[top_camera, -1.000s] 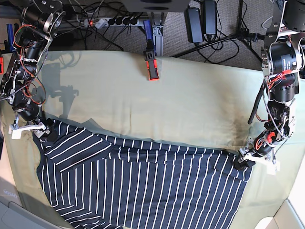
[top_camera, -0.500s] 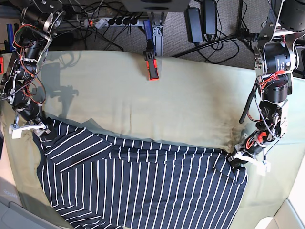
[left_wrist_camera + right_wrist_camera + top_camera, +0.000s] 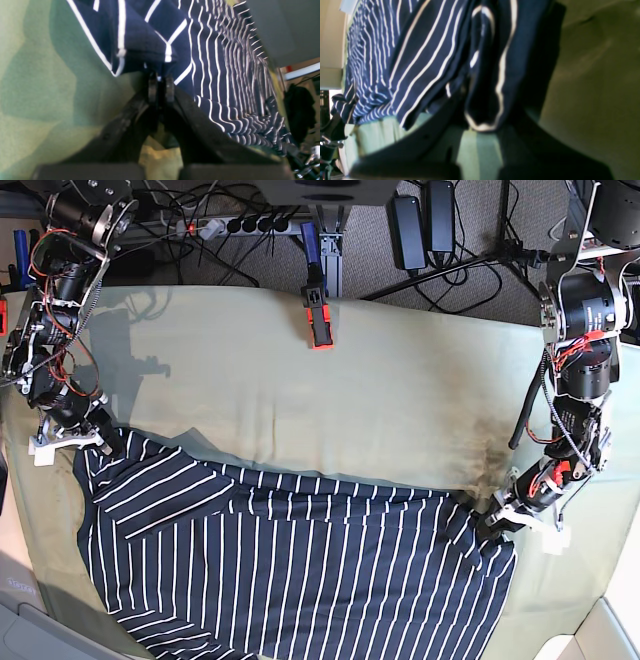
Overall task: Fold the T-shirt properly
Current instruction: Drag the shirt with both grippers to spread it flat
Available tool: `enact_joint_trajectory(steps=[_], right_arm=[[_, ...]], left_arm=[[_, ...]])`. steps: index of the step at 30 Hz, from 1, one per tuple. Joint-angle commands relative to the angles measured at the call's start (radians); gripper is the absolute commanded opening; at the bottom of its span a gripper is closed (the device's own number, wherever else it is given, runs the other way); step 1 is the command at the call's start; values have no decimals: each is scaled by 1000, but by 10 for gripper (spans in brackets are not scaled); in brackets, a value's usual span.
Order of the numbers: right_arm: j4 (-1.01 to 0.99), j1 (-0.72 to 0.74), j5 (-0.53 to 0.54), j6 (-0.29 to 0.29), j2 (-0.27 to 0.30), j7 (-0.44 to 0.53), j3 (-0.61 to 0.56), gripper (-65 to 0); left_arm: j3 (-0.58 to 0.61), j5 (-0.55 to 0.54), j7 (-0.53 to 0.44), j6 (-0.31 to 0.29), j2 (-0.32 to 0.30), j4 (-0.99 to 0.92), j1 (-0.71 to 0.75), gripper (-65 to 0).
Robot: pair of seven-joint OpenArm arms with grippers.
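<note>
I am seeing both hands, spread a second ago, now pinching the navy white-striped T-shirt [image 3: 300, 570]: the left hand [image 3: 497, 523] is pressed together on the far corner at its side, the right hand [image 3: 100, 442] on the opposite corner. That means I am gripping and ready to lift for a fold. The shirt is lying spread on the olive-green cloth [image 3: 380, 390] covering the counter, stretching between the two hands.

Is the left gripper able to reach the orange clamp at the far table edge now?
Probably not now: the left gripper is shut on the T-shirt corner, and the clamp sits far across the bare cloth.
</note>
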Motion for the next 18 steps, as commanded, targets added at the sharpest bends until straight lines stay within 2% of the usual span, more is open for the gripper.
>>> enact_joint_trajectory(steps=[1,7,13,18], right_arm=[[14,16,29,71,28,-1,1,-650],[48,-5,49,86,63,-25,1,-650],[157,-66,58,87,79,-53,1,-650],[242,-134,60,87,80,-66,1,-650]], left_arm=[[-2,-38,2,-39,-22,16,-35,-650],[-2,-195,169,-39,-75,20,-34,-650],[-2,-268,253,-39,-128,21,-25,-650],[-2,-377,333,-39,-175,21,6,-650]])
